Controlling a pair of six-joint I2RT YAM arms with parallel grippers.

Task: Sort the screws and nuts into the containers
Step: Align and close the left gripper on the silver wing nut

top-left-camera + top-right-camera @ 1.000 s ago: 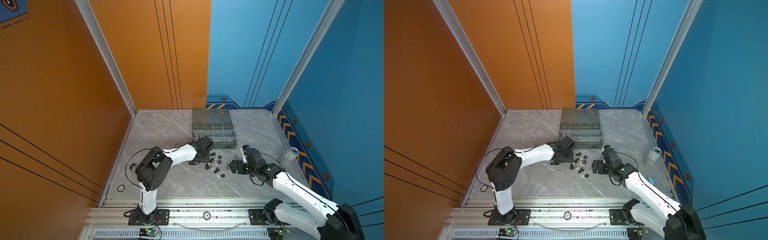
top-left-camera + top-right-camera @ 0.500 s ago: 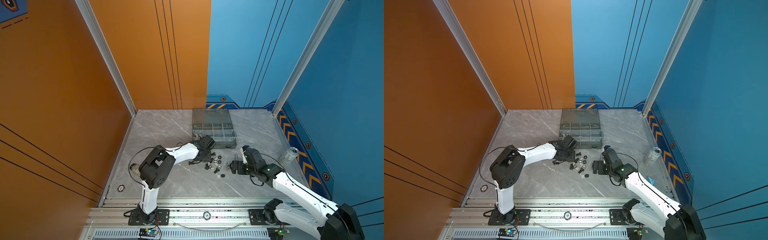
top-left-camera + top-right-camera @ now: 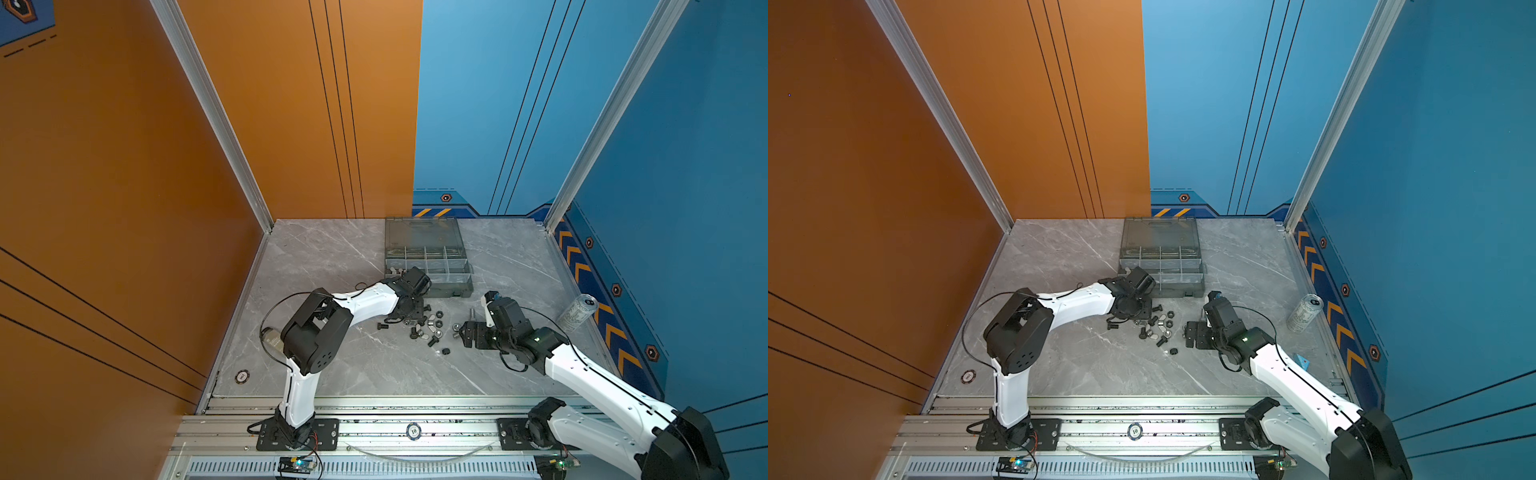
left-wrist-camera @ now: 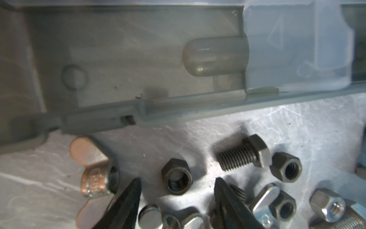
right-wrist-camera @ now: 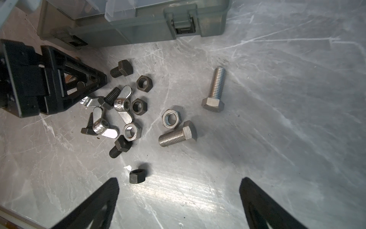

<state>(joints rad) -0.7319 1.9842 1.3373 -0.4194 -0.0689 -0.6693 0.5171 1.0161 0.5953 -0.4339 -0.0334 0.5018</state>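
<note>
LOW OVER THE PILE: The left gripper point(image 4: 177, 179) hangs over loose hardware, its jaws apart and straddling a black hex nut point(image 4: 176, 187) without touching it. In a top view the screws and nuts point(image 3: 428, 326) lie scattered on the table point(image 3: 332, 257) at six o'clock of the organizer box point(image 3: 451, 291). The right gripper point(image 5: 179, 182) hovers at three o'clock of the scatter, spread wide and empty. The step in hand appears to be picking up that nut. The jaws must next close squarely on its flats, then lift it toward the box.
</note>
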